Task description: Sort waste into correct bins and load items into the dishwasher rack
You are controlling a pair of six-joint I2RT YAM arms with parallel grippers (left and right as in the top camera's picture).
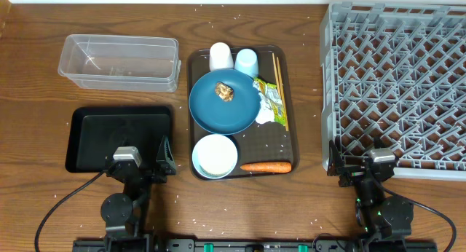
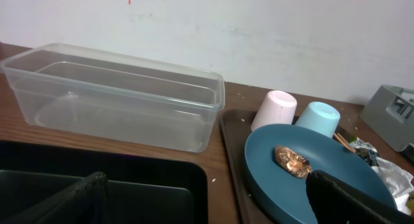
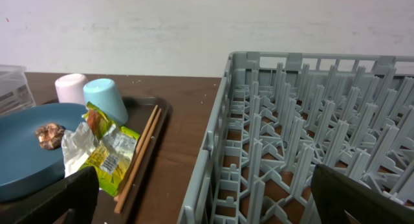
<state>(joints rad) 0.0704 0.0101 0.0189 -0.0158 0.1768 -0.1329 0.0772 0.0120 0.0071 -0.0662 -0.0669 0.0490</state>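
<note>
Well, the grey rack [image 1: 397,84] sits at 3 o'clock on the desk [image 1: 306,201], and nothing is in it. Its right side is cut off by the edge of the overhead view. The clear container [image 1: 73,63] at 10 o'clock has nothing in it, and neither does the black tray [image 1: 120,128] at 8 o'clock. The left arm hides part of the black tray's near edge. All the other things lie on the brown serving tray [image 1: 280,146] in the middle. The blue plate [image 1: 218,110] is at its center, with the brown lump [image 1: 224,92] on top. The white cup [image 1: 220,56] and the light-blue cup [image 1: 246,61] stand side by side at 12 o'clock, and their insides cannot be seen. The chopsticks [image 1: 277,73] lie along the rim at 2 o'clock. The wrapper [image 1: 268,103] is at 3 o'clock, touching the plate. The bowl [image 1: 215,155] is at 7 o'clock and looks white inside. The carrot [image 1: 266,166] lies at 5 o'clock. Tiny rice grains [image 1: 273,139] dot the tray and the desk, and they are hard to make out. The left jaws are wide apart over the black tray's near edge, holding nothing. The right jaws are wide apart at the rack's near corner, holding nothing.
</note>
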